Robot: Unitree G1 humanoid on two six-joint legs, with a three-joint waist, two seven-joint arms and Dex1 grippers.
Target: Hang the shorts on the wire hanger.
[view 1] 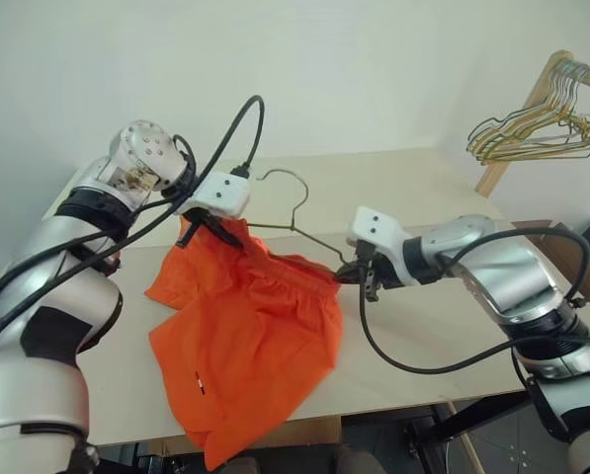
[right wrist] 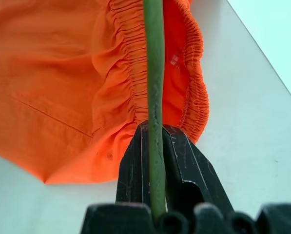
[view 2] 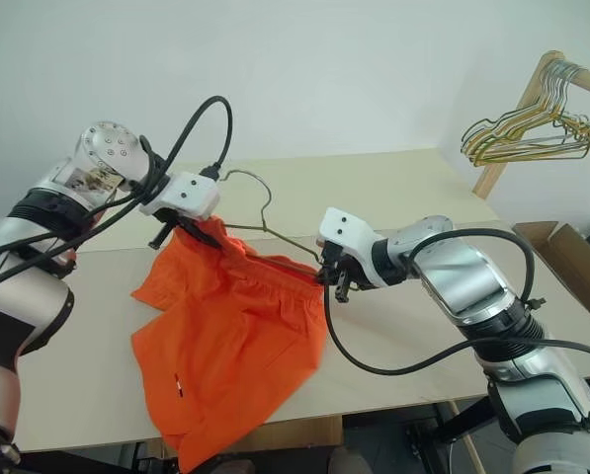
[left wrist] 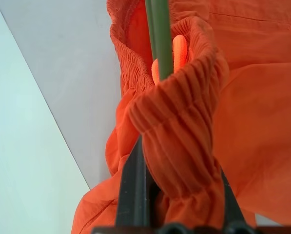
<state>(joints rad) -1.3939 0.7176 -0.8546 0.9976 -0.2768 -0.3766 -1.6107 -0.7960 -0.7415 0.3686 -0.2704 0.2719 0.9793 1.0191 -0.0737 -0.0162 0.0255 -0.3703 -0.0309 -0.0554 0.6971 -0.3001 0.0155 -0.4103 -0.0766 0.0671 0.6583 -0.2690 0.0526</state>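
Observation:
The bright orange shorts (view 1: 245, 336) lie spread on the pale table (view 1: 413, 197), with one leg hanging over the front edge. My left gripper (view 1: 215, 232) is shut on a bunched end of the gathered waistband (left wrist: 184, 126) and lifts it slightly. The thin olive-grey wire hanger (view 1: 299, 197) is held above the table with its hook up. Its lower wire (left wrist: 160, 39) runs into the waistband opening. My right gripper (view 1: 359, 276) is shut on the hanger's wire (right wrist: 154, 73) at the waistband's other end, and its fingers (right wrist: 135, 161) pinch the wire just outside the cloth.
A wooden rack (view 1: 537, 94) at the back right carries a bunch of gold, green and grey hangers (view 1: 532, 133). A cardboard box (view 2: 561, 247) stands beside the table on the right. Black cables loop from both wrists over the tabletop.

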